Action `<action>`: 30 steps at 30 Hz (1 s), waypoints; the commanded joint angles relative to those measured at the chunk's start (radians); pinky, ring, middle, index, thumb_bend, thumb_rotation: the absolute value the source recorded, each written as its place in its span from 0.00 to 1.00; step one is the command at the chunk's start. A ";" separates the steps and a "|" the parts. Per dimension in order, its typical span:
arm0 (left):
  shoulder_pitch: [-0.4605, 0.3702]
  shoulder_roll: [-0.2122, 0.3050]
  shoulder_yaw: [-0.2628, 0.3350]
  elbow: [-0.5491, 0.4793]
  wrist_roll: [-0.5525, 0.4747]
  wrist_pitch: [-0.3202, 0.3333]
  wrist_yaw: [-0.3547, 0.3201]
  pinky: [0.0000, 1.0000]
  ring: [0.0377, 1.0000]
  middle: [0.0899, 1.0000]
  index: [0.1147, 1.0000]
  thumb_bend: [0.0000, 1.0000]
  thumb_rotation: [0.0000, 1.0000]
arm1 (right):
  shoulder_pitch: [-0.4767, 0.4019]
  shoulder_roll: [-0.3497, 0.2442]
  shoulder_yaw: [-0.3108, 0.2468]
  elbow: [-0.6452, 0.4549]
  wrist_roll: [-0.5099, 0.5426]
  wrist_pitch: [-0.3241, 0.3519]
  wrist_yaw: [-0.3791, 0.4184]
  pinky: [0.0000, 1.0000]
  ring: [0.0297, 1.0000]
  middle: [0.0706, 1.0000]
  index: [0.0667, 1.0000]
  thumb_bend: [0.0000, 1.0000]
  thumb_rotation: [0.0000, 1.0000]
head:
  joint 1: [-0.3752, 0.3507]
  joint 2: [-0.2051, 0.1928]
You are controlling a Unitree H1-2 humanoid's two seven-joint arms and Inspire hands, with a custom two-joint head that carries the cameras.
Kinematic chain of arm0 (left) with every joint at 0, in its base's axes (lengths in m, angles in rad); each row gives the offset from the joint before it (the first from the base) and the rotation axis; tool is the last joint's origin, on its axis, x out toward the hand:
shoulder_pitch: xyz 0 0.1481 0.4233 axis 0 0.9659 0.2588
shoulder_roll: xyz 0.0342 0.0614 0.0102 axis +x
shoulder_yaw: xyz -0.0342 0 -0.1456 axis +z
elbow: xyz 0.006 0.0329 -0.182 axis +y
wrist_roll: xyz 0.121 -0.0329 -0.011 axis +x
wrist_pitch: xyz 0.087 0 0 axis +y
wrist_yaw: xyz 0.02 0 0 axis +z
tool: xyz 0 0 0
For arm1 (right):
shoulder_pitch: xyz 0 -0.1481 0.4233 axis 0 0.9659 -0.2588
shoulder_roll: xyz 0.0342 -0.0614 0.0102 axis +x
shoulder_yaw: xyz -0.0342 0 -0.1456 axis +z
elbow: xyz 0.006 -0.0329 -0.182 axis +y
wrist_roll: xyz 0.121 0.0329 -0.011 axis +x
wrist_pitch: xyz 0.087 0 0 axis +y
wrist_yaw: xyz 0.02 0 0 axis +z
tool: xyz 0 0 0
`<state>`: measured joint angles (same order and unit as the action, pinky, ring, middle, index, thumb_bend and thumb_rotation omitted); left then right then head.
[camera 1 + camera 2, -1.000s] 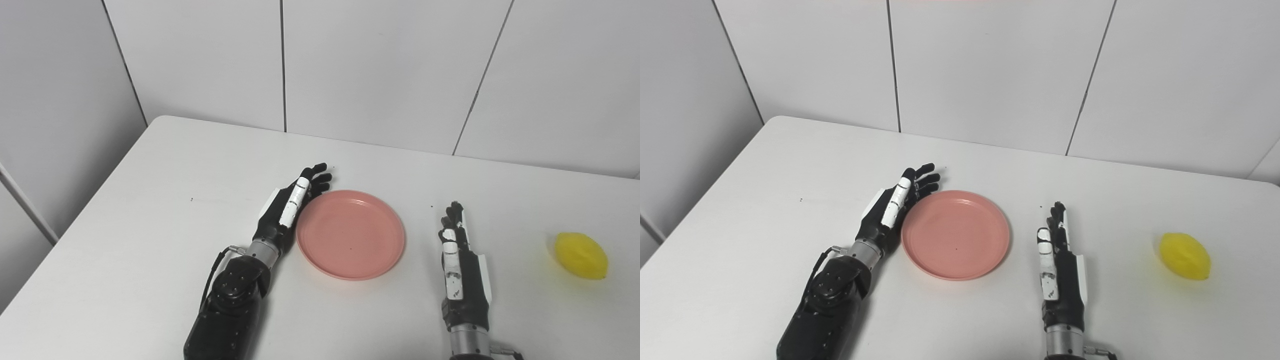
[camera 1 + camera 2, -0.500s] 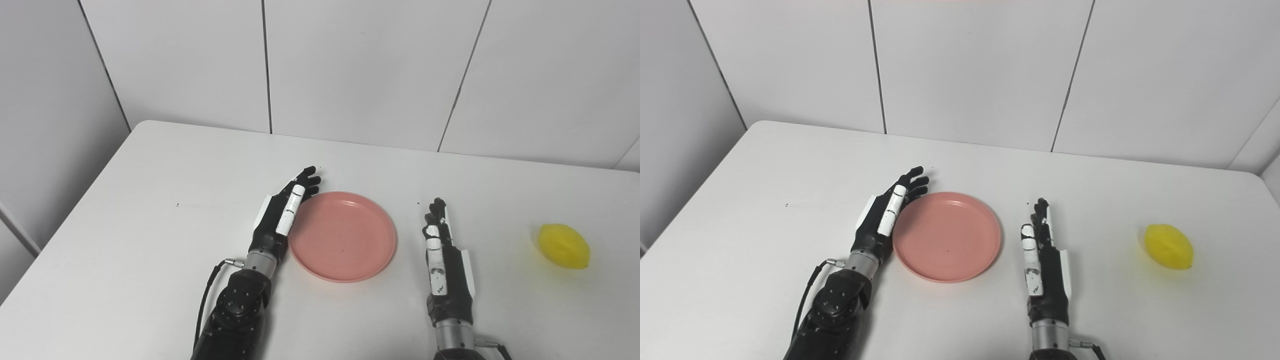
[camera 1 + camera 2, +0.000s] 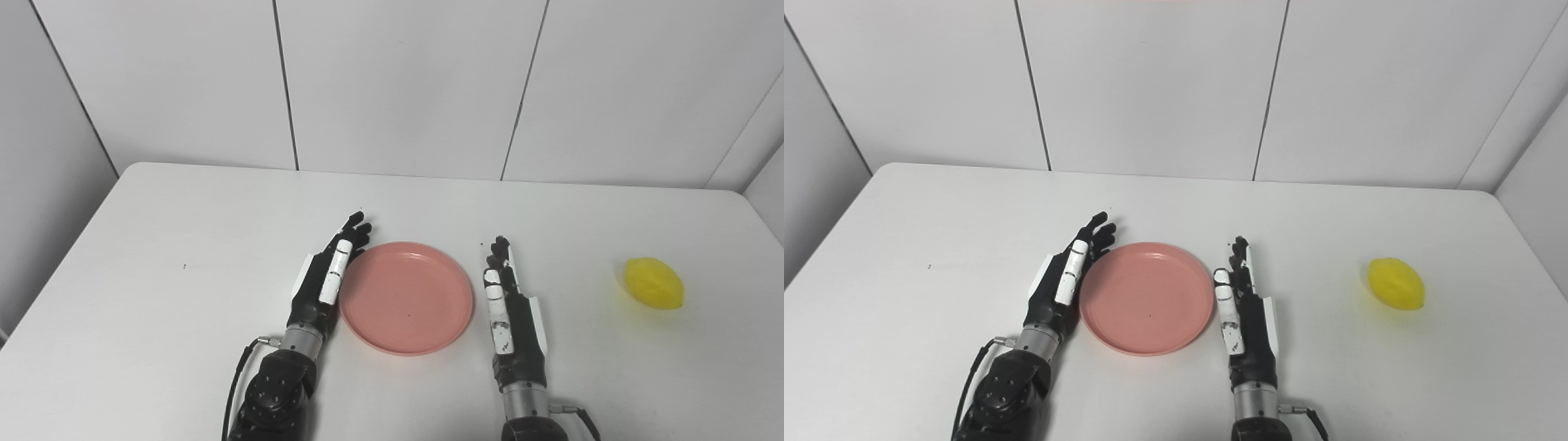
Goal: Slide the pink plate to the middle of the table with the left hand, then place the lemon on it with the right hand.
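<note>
The pink plate (image 3: 407, 297) lies flat near the middle of the white table (image 3: 184, 220), with nothing on it. My left hand (image 3: 324, 282) stands on edge with its fingers straight, pressed against the plate's left rim; it is open and holds nothing. My right hand (image 3: 509, 309) rests open just right of the plate, a small gap away, fingers straight and pointing toward the wall. The yellow lemon (image 3: 653, 283) lies alone near the table's right edge, well to the right of the right hand.
White wall panels (image 3: 398, 86) close off the back of the table. The table's right corner (image 3: 735, 196) is near the lemon. A small dark speck (image 3: 184, 266) marks the left part of the tabletop.
The camera has swung to the right, shifting the whole picture left. The left hand and plate have moved a little right, so the gap between plate and right hand has narrowed.
</note>
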<state>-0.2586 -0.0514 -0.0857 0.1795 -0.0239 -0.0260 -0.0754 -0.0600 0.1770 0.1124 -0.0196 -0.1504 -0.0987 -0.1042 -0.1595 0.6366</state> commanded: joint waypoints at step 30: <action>-0.008 -0.035 -0.029 -0.022 0.004 -0.074 -0.028 0.97 0.93 0.92 0.91 0.52 1.00 | -0.032 0.010 -0.003 -0.050 -0.071 -0.044 -0.079 1.00 1.00 1.00 1.00 0.60 1.00 | -0.018 -0.005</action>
<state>-0.2478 -0.0776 -0.1083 0.1801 -0.0232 -0.0574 -0.1030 -0.0609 0.1776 0.1117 -0.0271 -0.2035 -0.0990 -0.1669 -0.1779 0.6320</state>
